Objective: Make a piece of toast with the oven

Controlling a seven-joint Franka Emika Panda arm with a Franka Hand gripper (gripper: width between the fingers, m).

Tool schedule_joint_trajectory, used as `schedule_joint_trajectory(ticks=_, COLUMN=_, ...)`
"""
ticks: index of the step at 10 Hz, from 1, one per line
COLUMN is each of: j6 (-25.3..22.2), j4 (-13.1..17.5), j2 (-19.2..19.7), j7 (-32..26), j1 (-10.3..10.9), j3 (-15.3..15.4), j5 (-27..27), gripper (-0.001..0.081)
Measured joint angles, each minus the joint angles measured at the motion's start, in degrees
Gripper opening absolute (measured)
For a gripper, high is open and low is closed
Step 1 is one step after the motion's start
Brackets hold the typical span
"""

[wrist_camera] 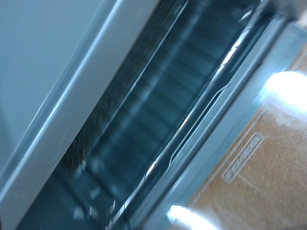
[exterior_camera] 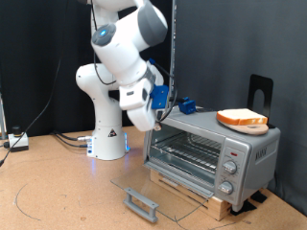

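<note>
The silver-grey oven point(exterior_camera: 225, 144) stands at the exterior view's right. Its glass door point(exterior_camera: 158, 187) is folded down flat, with the handle point(exterior_camera: 142, 203) at the front. The wire rack point(exterior_camera: 190, 151) inside is bare. The piece of toast point(exterior_camera: 242, 119) lies on top of the oven, near its right end. My gripper point(exterior_camera: 176, 103) hovers at the oven's upper left corner, with nothing visible between its fingers. The wrist view is blurred. It shows the oven's rack point(wrist_camera: 173, 105) and the door frame point(wrist_camera: 216, 115) close up, but no fingers.
The oven sits on a low wooden base point(exterior_camera: 206, 196). A black stand point(exterior_camera: 261, 91) rises behind the oven. The robot's white base point(exterior_camera: 107, 139) is at the left, with cables point(exterior_camera: 67, 139) and a small box point(exterior_camera: 17, 142) on the brown table.
</note>
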Motion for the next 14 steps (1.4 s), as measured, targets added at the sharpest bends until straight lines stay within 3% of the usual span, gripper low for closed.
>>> schedule_joint_trajectory(ticks=2, j6=-4.11, j4=1.42, j2=-1.84, j7=-5.61, j1=1.01, j3=1.59, j5=-6.54, gripper=0.0807)
schedule_joint_trajectory(ticks=3, j6=-3.75, j4=1.18, j2=-1.79, j7=-3.97, j1=0.88, j3=1.55, j5=-5.35, gripper=0.0807)
schedule_joint_trajectory(ticks=4, j6=-1.54, j4=0.9, j2=-2.18, j7=-6.67, j1=1.09, j3=1.85, j5=-5.14, gripper=0.0807)
schedule_joint_trajectory(ticks=5, j6=0.88, j4=0.57, j2=-3.48, j7=-11.62, j1=1.91, j3=2.41, j5=-4.25, gripper=0.0807)
schedule_joint_trajectory(ticks=7, j6=0.57, j4=-0.12, j2=-7.08, j7=-21.17, j1=3.74, j3=2.63, j5=-0.71, gripper=0.0807)
schedule_joint_trajectory(ticks=10, j6=-2.42, j4=-1.01, j2=-12.18, j7=-22.64, j1=5.14, j3=3.87, j5=0.8, gripper=0.0807)
schedule_joint_trajectory(ticks=12, j6=-10.35, j4=-0.59, j2=-13.91, j7=-22.78, j1=5.77, j3=3.47, j5=2.22, gripper=0.0807)
schedule_joint_trajectory(ticks=14, j6=-4.87, j4=-1.94, j2=-14.76, j7=-24.03, j1=5.74, j3=4.64, j5=1.3, gripper=0.0807)
